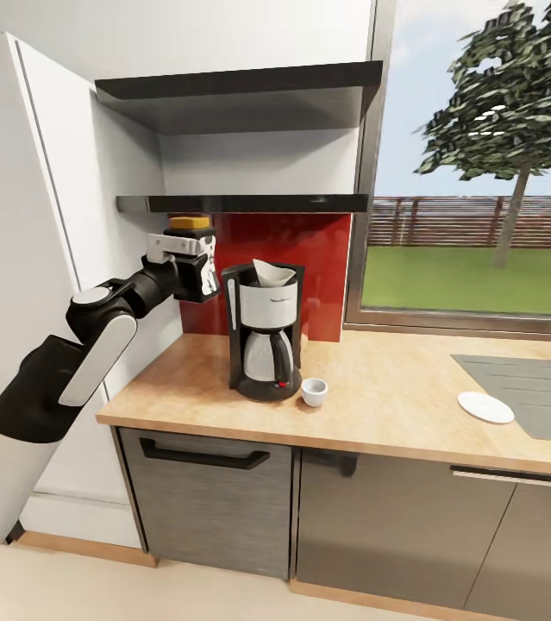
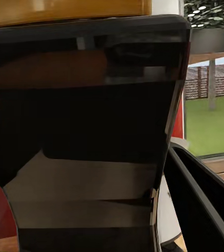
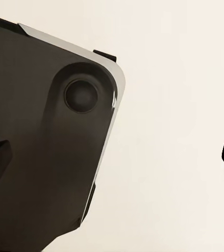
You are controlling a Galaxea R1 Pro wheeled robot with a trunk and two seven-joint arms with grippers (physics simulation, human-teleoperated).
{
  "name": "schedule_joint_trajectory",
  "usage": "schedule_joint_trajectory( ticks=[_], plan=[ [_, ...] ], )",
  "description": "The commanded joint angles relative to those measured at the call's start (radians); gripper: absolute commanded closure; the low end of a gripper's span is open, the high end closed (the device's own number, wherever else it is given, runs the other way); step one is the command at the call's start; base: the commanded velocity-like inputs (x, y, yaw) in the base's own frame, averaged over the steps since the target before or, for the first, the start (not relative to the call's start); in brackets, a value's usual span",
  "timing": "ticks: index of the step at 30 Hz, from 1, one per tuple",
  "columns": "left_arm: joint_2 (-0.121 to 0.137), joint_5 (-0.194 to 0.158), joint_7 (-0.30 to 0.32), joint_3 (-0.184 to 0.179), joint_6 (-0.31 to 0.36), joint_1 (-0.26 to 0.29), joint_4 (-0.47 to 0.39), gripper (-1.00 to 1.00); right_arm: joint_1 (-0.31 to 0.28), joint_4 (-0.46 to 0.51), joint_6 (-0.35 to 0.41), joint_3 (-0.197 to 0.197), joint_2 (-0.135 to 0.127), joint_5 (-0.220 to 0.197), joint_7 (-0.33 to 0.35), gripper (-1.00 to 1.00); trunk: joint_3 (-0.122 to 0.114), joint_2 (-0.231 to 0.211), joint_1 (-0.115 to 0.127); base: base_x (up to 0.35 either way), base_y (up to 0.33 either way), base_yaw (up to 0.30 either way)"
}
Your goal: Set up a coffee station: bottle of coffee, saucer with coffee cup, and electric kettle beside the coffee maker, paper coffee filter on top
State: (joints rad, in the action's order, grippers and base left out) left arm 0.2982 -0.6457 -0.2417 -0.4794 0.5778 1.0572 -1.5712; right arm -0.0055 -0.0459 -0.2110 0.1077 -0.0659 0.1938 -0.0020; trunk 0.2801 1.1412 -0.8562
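At the bench's back left corner, against the red splashback: the bottle of coffee (image 1: pixel 192 226), dark jar with golden-brown lid, held in the air by the left gripper (image 1: pixel 199 269), just under the lower kitchen shelf (image 1: pixel 241 203) and just beside the top of the coffee maker (image 1: pixel 263 332). Gripper clamped on the jar, judged from the left wrist view, where dark glass and the amber lid (image 2: pixel 64 10) sit close against the camera beside one black finger (image 2: pixel 206 205). Bottle not yet set down.

Coffee maker: upright on the bench (image 1: pixel 396 405) near the back left corner. Kept in place; item done.

Paper coffee filter (image 1: pixel 272 273): white cone standing in the top of the coffee maker. Item appears done.

Coffee cup (image 1: pixel 314 391): on the bare bench, just beside the coffee maker's base, toward the front edge. Not on the saucer.

Saucer (image 1: pixel 485 407): well apart from the cup, lying at the left rim of the steel sink (image 1: pixel 525 388), partly over it. Still to be brought over.

Electric kettle: not located; placing left to do.

Hard to make out: most of the jar, masked by the gripper in the head view. Right wrist view gives dark robot housing (image 3: pixel 43 152) against a pale surface; state of the right gripper cannot be told.
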Motion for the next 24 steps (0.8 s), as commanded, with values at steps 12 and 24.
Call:
schedule_joint_trajectory(
  ticks=[12, 24],
  plan=[
    [0.001, -0.009, -0.008, -0.002, 0.001, 0.001, -0.001, 1.0, -0.001, -0.002, -0.005, 0.007, 0.0, -0.002, -0.001, -1.0, 0.029, 0.064, -0.035, 0.0, 0.0, 0.0],
    [0.001, -0.009, -0.008, -0.002, -0.001, -0.001, -0.001, 1.0, -0.001, -0.002, -0.005, 0.007, 0.0, -0.002, -0.001, -1.0, 0.067, 0.148, -0.081, 0.0, 0.0, 0.0]
  ],
)
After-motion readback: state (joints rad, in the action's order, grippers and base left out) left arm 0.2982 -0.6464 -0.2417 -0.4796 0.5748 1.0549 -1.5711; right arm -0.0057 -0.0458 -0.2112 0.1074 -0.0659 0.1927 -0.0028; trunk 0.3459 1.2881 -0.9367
